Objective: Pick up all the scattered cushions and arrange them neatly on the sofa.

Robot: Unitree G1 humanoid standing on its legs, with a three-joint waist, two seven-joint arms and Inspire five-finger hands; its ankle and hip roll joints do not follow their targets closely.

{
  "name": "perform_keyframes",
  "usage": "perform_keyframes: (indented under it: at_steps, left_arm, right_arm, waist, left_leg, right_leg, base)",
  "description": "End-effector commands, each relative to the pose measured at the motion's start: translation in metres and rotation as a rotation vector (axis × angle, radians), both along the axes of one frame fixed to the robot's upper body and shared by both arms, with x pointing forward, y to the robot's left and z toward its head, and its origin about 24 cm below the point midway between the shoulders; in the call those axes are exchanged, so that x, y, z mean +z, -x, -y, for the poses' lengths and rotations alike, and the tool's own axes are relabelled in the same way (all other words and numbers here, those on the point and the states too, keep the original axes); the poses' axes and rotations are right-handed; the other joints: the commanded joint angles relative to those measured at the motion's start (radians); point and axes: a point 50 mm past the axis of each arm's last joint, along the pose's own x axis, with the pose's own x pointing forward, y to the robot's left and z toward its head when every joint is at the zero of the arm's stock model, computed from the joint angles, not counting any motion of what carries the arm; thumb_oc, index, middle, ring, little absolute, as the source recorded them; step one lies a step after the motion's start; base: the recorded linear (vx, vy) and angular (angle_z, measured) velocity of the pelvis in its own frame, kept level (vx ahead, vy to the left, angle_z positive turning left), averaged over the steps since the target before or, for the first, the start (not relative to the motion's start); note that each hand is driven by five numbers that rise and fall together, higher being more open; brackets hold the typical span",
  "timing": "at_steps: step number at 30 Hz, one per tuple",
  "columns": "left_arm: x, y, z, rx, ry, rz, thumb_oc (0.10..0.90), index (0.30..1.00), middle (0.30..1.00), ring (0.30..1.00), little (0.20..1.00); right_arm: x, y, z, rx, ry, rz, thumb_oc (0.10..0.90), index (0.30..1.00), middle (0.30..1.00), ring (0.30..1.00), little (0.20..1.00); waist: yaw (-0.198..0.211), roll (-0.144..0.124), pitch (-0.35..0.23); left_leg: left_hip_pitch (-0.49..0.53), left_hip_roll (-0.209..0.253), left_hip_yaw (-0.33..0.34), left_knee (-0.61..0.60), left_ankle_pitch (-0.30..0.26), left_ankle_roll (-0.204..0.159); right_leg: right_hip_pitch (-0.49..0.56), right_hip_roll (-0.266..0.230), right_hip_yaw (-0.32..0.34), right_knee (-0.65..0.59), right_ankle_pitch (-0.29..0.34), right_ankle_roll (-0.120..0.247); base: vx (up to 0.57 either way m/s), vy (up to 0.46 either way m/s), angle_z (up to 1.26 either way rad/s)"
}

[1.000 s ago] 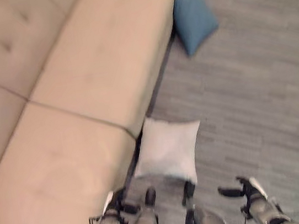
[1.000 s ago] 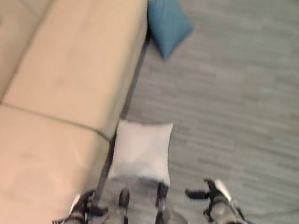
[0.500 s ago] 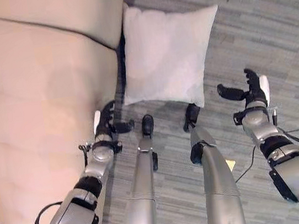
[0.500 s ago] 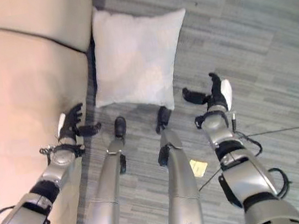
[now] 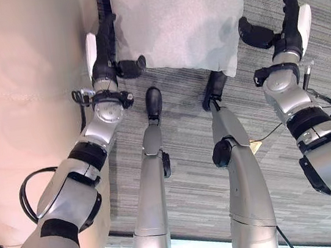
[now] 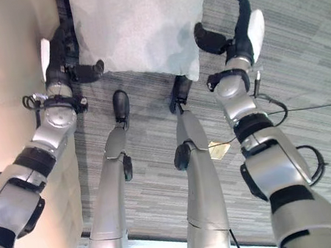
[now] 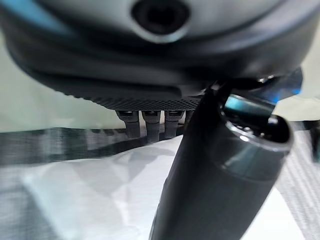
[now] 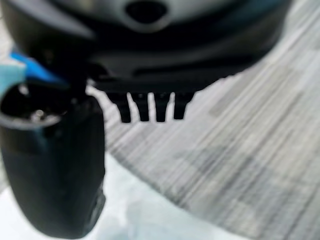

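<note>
Left hand reaches between the sofa front and the white cushion lying on the floor, fingers straight, thumb apparently touching its edge. Right hand is spread open beside the cushion's opposite corner, holding nothing.

White cushion on grey floor

Soft, even room light, bright enough; the sofa glows warm at frame left. Faint mottled shadow lies on the white cushion. Close up in both wrist views, the dark hands blur.
</note>
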Motion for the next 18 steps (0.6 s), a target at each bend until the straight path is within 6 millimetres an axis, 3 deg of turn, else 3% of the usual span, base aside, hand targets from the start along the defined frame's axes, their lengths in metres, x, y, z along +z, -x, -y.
perform_keyframes:
  at_steps: [1,4,7,11,12,18]
  left_arm:
    - [0.011,0.003,-0.009,0.027,0.051,0.075,0.800,0.900,0.900,0.900,0.900]
    - [0.023,0.002,-0.002,0.007,0.063,0.093,0.800,0.900,0.900,0.900,0.900]
    - [0.041,0.001,0.021,-0.068,0.143,0.106,0.800,0.900,0.900,0.900,0.900]
    - [0.053,0.000,0.038,-0.134,0.191,0.097,0.800,0.900,0.900,0.900,0.900]
    - [0.064,0.001,0.058,-0.183,0.171,0.097,0.800,0.900,0.900,0.900,0.900]
    - [0.078,0.005,0.080,-0.243,0.136,0.099,0.800,0.900,0.900,0.900,0.900]
  right_arm:
    - [0.011,0.003,-0.008,0.037,0.006,0.086,0.800,0.900,0.900,0.900,0.900]
    - [0.017,0.000,-0.019,0.070,0.005,0.098,0.800,0.900,0.900,0.900,0.900]
    - [0.027,-0.005,-0.048,0.146,0.007,0.108,0.800,0.900,0.900,0.900,0.900]
    - [0.032,-0.008,-0.067,0.195,-0.017,0.105,0.800,0.900,0.900,0.900,0.900]
    - [0.034,-0.009,-0.086,0.258,-0.071,0.112,0.800,0.900,0.900,0.900,0.900]
    - [0.042,-0.009,-0.112,0.337,-0.077,0.122,0.800,0.900,0.900,0.900,0.900]
  waist:
    - [0.004,0.030,-0.031]
    - [0.001,0.034,-0.031]
    - [-0.001,0.035,-0.031]
    - [-0.007,0.032,-0.031]
    - [-0.016,0.030,-0.031]
    - [-0.025,0.029,-0.031]
  left_leg:
    - [-0.002,0.002,-0.012,-0.008,-0.062,0.000]
    - [-0.023,0.000,-0.011,-0.004,-0.062,-0.003]
    - [-0.055,0.000,-0.009,0.004,-0.063,-0.003]
    - [-0.078,0.001,-0.008,0.004,-0.063,-0.005]
    - [-0.094,0.002,-0.005,0.004,-0.061,-0.006]
    - [-0.120,0.004,0.005,0.008,-0.062,-0.009]
  right_leg:
    - [0.056,-0.001,0.047,0.184,-0.280,0.093]
    - [0.037,-0.003,0.049,0.189,-0.281,0.095]
    - [0.012,-0.001,0.052,0.191,-0.282,0.098]
    - [-0.009,-0.003,0.050,0.191,-0.284,0.100]
    - [-0.018,-0.001,0.052,0.186,-0.281,0.103]
    - [-0.040,0.001,0.053,0.181,-0.276,0.105]
  base:
    - [0.02,-0.040,0.05]
    - [0.03,-0.011,0.06]
    - [0.02,0.006,0.03]
    - [0.00,0.000,0.00]
    - [0.00,0.000,0.00]
    - [0.00,0.000,0.00]
